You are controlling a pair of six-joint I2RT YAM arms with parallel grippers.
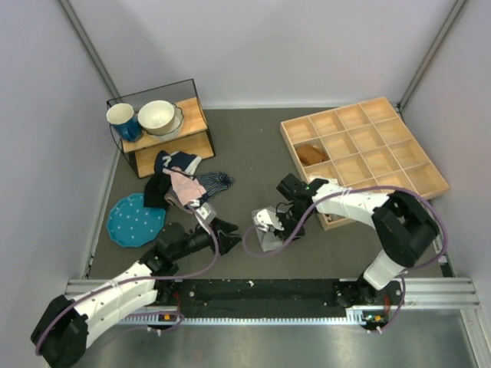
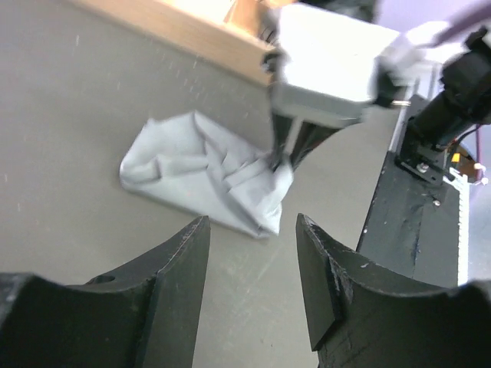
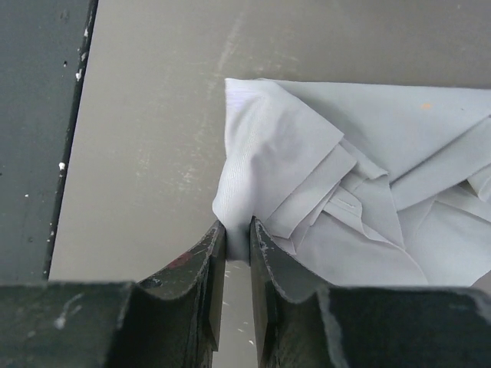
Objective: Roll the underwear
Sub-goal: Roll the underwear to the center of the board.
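The underwear is a crumpled light grey cloth lying on the table, partly folded over itself. It also shows in the left wrist view and, small, in the top view. My right gripper is shut on the cloth's near corner, pinching a fold between its fingers; it shows in the top view and in the left wrist view. My left gripper is open and empty, a short way from the cloth's edge and just left of it in the top view.
A wooden compartment tray stands at the right with a brown item in one cell. A shelf with cups, a pile of other clothes and a blue dotted plate are at the left. A black rail runs along the near edge.
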